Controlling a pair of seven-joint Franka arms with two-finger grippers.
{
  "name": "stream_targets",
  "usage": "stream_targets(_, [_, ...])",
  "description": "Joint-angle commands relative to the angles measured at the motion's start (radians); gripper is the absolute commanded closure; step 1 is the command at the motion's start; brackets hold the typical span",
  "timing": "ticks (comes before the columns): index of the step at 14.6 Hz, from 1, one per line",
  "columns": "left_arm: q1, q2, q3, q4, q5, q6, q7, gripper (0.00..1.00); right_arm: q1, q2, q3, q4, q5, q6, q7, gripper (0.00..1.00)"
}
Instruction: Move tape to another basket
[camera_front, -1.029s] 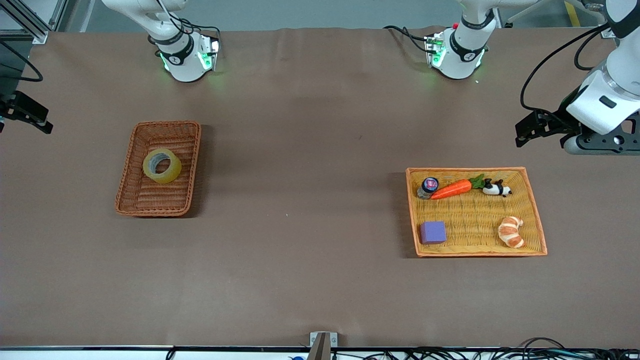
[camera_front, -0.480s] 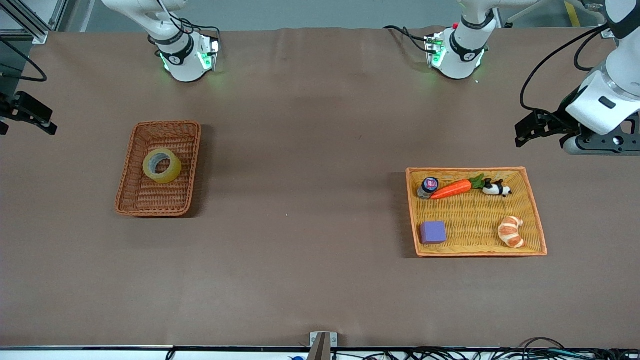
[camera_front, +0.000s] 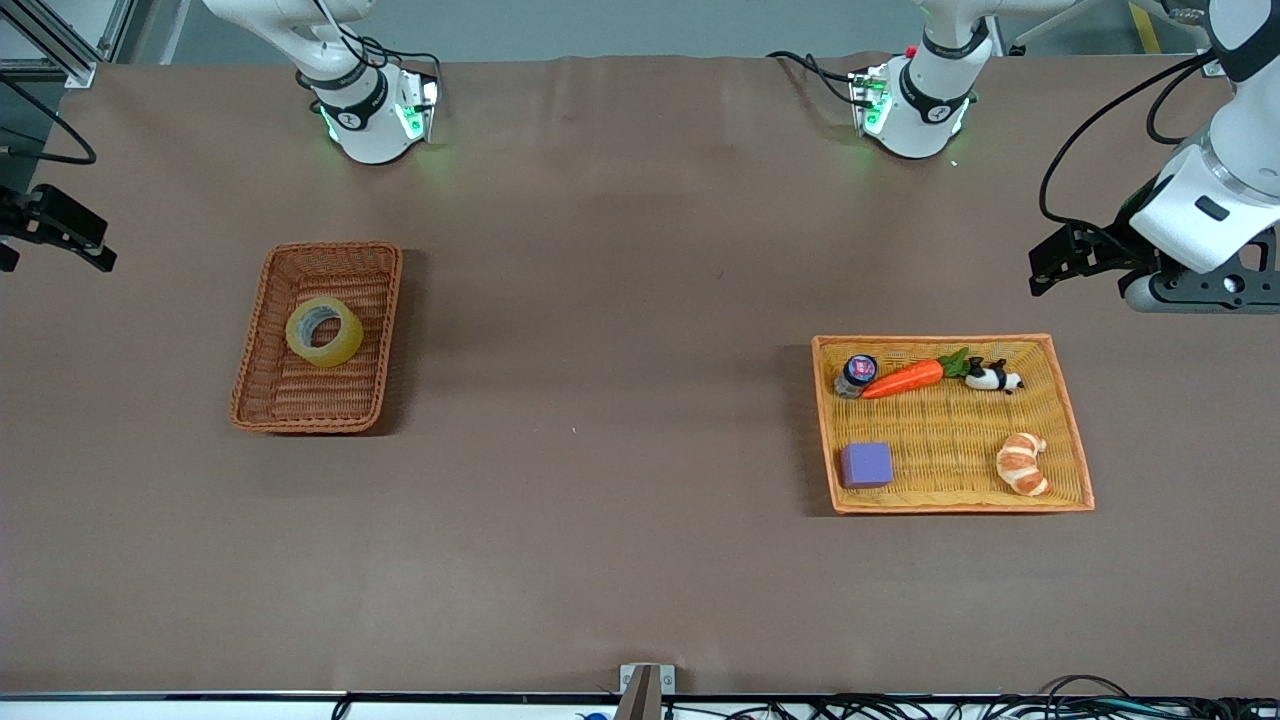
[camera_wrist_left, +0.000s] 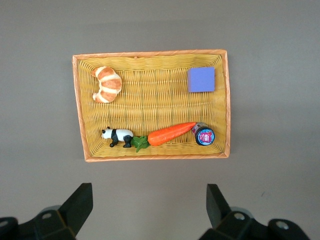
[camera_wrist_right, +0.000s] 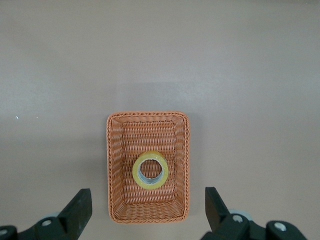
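Observation:
The tape (camera_front: 324, 331), a yellowish roll with a grey core, lies flat in the reddish-brown basket (camera_front: 262, 330) toward the right arm's end of the table. The right wrist view looks straight down on the tape (camera_wrist_right: 150, 170) in the basket (camera_wrist_right: 148, 218). My right gripper (camera_wrist_right: 148, 210) hangs high above the table near that basket, open and holding nothing; only its dark tip (camera_front: 55, 235) shows in the front view. My left gripper (camera_wrist_left: 149, 210) is also open and holding nothing, high by the orange-yellow tray (camera_wrist_left: 155, 95), and it shows in the front view (camera_front: 1070, 258) too.
The orange-yellow tray (camera_front: 950, 430) lies toward the left arm's end and holds a carrot (camera_front: 903, 379), a panda figure (camera_front: 990, 377), a small jar (camera_front: 856, 374), a purple cube (camera_front: 866, 464) and a croissant (camera_front: 1022, 464). Brown tabletop stretches between basket and tray.
The right arm has drifted only slightly: the right gripper's tip edged a little inward over the table and the left hand stayed put. Tape and baskets have not moved.

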Motion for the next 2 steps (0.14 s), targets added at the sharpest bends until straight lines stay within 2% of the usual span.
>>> stream_targets(1, [-0.004, 0.004, 0.0, 0.013, 0.012, -0.011, -0.001, 0.0, 0.005, -0.003, 0.0, -0.004, 0.005, 0.007, 0.01, 0.0])
stream_targets(2, [-0.003, 0.006, 0.001, 0.013, 0.013, -0.011, -0.001, 0.0, 0.005, -0.003, 0.0, -0.004, 0.005, 0.004, 0.011, 0.0])
